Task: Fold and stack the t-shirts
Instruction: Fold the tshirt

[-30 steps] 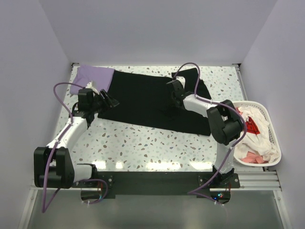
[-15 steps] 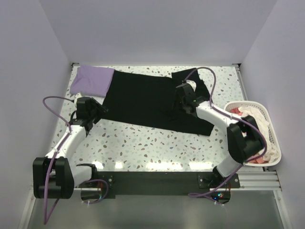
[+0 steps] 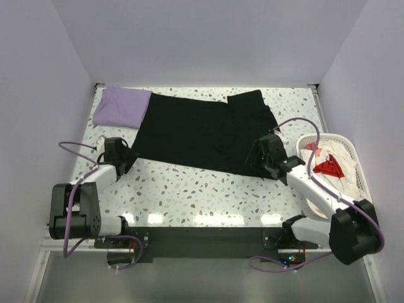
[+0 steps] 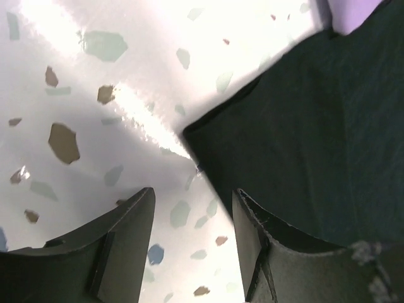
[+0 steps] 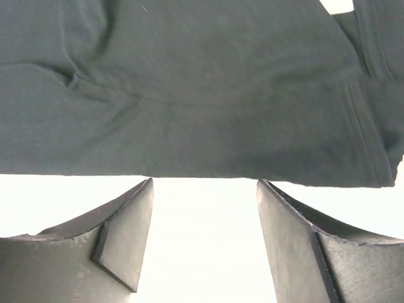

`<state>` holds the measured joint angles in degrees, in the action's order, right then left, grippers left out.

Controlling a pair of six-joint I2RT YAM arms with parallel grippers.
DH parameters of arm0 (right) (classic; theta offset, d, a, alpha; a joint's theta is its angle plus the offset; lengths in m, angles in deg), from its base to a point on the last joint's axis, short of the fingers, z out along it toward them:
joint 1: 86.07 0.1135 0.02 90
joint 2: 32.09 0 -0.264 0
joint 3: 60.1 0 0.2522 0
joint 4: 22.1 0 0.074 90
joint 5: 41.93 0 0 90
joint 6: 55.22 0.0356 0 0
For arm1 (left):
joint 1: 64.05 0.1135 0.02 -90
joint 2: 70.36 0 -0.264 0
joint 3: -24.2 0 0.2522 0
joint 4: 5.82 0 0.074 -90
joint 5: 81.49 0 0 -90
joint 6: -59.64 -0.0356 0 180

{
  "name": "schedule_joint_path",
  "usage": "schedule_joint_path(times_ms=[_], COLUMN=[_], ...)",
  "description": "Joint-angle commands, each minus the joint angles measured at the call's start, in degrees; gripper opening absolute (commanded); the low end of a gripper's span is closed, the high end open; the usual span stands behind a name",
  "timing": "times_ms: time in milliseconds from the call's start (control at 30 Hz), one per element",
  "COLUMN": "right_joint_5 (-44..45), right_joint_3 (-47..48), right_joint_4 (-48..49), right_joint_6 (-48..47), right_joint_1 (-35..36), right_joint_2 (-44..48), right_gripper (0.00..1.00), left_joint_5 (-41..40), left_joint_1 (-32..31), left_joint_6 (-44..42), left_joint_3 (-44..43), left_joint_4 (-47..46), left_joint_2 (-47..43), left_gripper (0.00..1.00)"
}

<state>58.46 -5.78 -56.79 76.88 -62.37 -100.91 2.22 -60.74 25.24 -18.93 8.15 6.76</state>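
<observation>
On the counter point(image 3: 208, 189) the black t-shirt point(image 3: 202, 129) lies spread flat, its far-left end touching the lavender t-shirt point(image 3: 120, 106). The left gripper point(image 3: 128, 156) at its near-left corner and the right gripper point(image 3: 257, 159) at its near hem both hold their jaws apart, apparently lined up to pinch for 1 fold.

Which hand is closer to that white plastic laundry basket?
Right. The right hand is beside the white plastic basket, at the black t-shirt's near corner; the left hand is far off, at its opposite corner.

Black t-shirt point(image 3: 196, 131) spread flat — lavender t-shirt point(image 3: 120, 106) apparently folded, far-left.
</observation>
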Motion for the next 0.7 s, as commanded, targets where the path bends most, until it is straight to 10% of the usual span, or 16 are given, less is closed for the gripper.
schedule_joint_path(times_ms=[0, 267, 667], right_joint_5=[-1.34, 2.96, 8.84], right_joint_3=[-3.55, -10.75, -12.96], right_joint_4=[-0.61, -4.12, 2.98], right_joint_6=[4.2, 11.58, 13.35], right_joint_1=[-0.67, -2.69, -6.65], right_joint_2=[4.3, 12.12, 5.81], right_gripper=[0.7, 0.83, 0.84], left_joint_5=[-0.84, -0.84, 0.22], left_joint_1=[1.17, 1.17, 1.17], left_joint_6=[1.45, 1.89, 0.31], left_joint_3=[0.8, 0.8, -0.08], left_joint_4=[-8.82, -12.95, -14.27], left_joint_2=[2.32, 7.68, 10.94], left_gripper=[0.57, 0.54, 0.19])
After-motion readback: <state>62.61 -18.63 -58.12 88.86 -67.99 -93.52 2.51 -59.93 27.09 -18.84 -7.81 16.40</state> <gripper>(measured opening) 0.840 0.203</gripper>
